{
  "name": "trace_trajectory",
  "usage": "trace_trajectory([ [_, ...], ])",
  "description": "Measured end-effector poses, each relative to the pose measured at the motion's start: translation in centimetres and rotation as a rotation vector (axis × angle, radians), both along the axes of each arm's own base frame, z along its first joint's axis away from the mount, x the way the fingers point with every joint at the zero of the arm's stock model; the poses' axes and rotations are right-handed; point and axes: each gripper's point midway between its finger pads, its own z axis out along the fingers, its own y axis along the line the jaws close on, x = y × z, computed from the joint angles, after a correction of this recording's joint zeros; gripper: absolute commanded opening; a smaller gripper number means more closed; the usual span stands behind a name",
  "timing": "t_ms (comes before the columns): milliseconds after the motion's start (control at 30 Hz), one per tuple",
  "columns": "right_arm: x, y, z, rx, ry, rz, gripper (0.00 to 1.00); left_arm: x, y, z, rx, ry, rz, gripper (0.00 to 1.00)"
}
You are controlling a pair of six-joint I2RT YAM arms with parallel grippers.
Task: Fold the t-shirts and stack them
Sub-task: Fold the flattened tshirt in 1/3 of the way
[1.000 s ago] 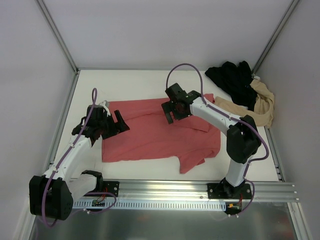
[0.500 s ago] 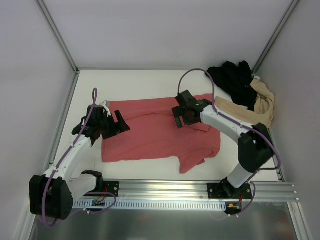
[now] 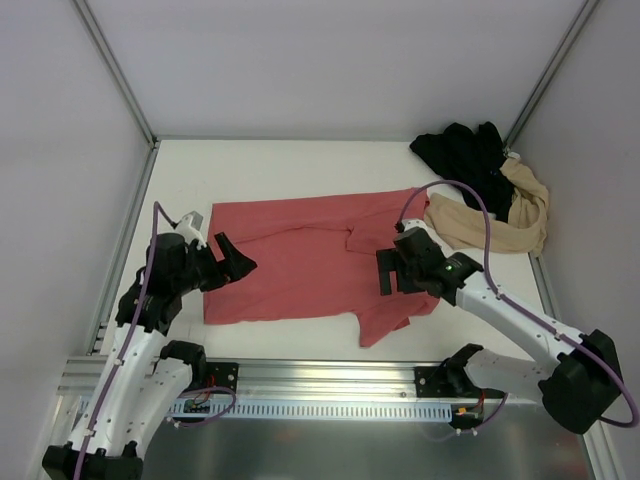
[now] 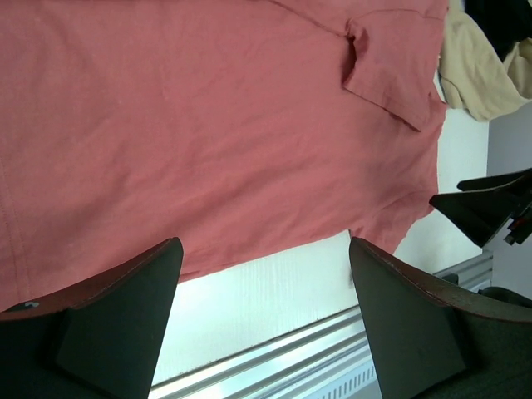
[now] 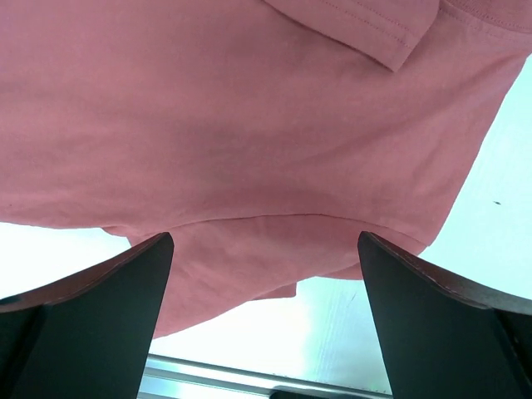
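Right wrist view: only the smooth coral-red cloth t-shirt point(image 5: 249, 125). Overhead adds a crumpled beige cloth t-shirt point(image 3: 522, 218) — left gripper point(image 3: 235, 262) and right gripper point(image 3: 392, 270) both gape wide, empty.

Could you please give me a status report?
Left pincer open, empty, by red shirt's left edge. Right pincer open, empty, over its right side. Black shirt, beige shirt heaped far right.

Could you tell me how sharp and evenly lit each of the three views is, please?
Top external: sharp and evenly lit, only faint shadows on the coral-red t-shirt. Left wrist: cloth crisp, its near fingers dark and soft-edged. Right wrist: fingers likewise blurred, the white table nearly washed out.
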Motion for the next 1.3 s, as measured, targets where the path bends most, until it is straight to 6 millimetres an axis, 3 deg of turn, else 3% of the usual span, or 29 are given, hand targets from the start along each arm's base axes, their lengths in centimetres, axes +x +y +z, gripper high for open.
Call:
trace_trajectory([
  [100, 0.2, 0.0, -0.3, -0.005, 0.011, -0.009, 0.99, -0.1, 0.1, -1.0, -0.008, 0.045, 0.023, 0.83],
  [333, 2.6, 2.0, -3.1, -0.066, 0.119, -0.008, 1.0, 0.2, -0.4, -7.4, -0.021, 0.38, 0.088, 0.79],
  [433, 2.9, 2.5, -4.9, -0.083, 0.159, -0.008, 0.99, -0.1, -0.4, -9.2, -0.021, 0.47, 0.111, 0.79],
  [733, 3.1, 2.1, -8.0, -0.08, 0.22, -0.055, 0.99, 0.0, 0.3, -11.0, 0.013, 0.526, 0.167, 0.8],
  [1067, 4.7, 2.2, -8.1, -0.067, 0.219, -0.083, 0.99, 0.5, 0.4, -14.7, 0.038, 0.649, 0.202, 0.8],
  [1300, 5.7, 2.2, -8.1, -0.066, 0.218, -0.095, 0.99, 2.9, -1.0, -14.7, -0.014, 0.694, 0.194, 0.8],
])
